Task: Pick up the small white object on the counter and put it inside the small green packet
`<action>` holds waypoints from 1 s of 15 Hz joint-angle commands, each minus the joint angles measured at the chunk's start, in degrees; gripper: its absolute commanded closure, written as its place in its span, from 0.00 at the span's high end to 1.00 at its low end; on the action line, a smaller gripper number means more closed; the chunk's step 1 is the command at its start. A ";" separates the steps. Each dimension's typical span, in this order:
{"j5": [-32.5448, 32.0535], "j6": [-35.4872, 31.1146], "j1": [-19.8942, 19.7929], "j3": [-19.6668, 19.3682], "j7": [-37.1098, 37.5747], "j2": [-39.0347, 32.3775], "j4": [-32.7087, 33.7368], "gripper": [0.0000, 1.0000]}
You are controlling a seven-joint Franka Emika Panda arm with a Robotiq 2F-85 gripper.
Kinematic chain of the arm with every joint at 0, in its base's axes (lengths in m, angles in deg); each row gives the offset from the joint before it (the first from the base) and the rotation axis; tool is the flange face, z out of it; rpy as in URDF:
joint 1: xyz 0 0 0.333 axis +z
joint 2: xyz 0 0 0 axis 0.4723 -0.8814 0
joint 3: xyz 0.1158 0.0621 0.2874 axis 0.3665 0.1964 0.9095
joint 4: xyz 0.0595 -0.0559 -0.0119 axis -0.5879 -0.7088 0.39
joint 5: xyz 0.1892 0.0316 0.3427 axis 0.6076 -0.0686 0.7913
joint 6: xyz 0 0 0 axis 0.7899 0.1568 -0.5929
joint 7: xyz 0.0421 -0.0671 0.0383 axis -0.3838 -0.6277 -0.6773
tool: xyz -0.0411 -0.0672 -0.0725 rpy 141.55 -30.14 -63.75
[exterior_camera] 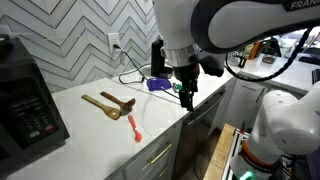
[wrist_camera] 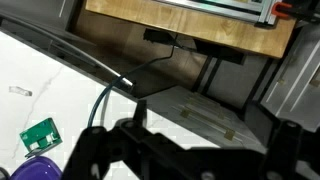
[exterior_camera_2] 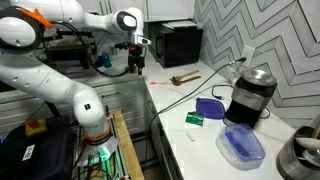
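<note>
The small white object [wrist_camera: 20, 91] lies on the white counter [wrist_camera: 60, 95] at the far left of the wrist view. The small green packet [wrist_camera: 40, 133] lies flat just below it, beside a purple object [wrist_camera: 40, 170]. The packet also shows in an exterior view [exterior_camera_2: 194, 118], beside the purple object. My gripper [wrist_camera: 212, 130] hangs over the counter's front edge, above the grey cabinets and to the side of the packet. Its fingers stand apart with nothing between them. It shows in both exterior views [exterior_camera: 187, 98] [exterior_camera_2: 137, 62], pointing down.
Wooden utensils [exterior_camera: 108, 105] and a thin red-orange utensil [exterior_camera: 135, 128] lie mid-counter. A purple lid [exterior_camera_2: 209, 107], a blue container [exterior_camera_2: 243, 145] and a black appliance [exterior_camera_2: 250, 95] stand near the packet. A black cable [wrist_camera: 100, 100] runs over the counter edge.
</note>
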 commanded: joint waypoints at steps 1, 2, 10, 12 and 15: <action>-0.57 0.10 1.62 -1.26 0.75 -0.38 0.10 1.00; -0.57 0.10 1.62 -1.26 0.75 -0.38 0.10 1.00; -0.02 1.31 0.43 -1.87 2.71 -0.99 0.25 1.00; 0.98 2.33 -1.00 -3.17 5.89 -1.08 0.19 1.00; 0.43 4.01 -3.41 -5.58 10.00 -0.91 -0.28 1.00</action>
